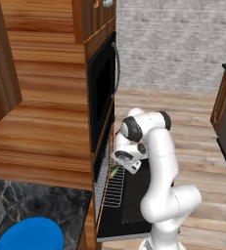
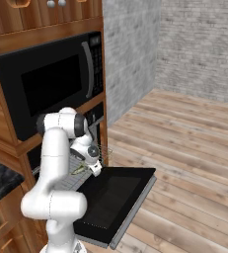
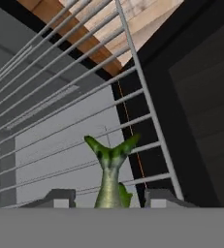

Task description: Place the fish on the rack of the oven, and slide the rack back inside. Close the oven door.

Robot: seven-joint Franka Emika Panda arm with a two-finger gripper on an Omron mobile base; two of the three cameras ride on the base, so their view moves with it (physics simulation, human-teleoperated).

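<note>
My jaws (image 3: 106, 198) are open around the fish (image 3: 111, 169) on the rack (image 3: 60, 111); nudged carelessly, it could slip between the wires.

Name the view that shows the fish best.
The hand view: the fish fills the centre, forked tail up, between the fingertips on the rack. The left base view shows a small greenish sliver by the wrist; the right base view shows a similar sliver on the rack.
</note>
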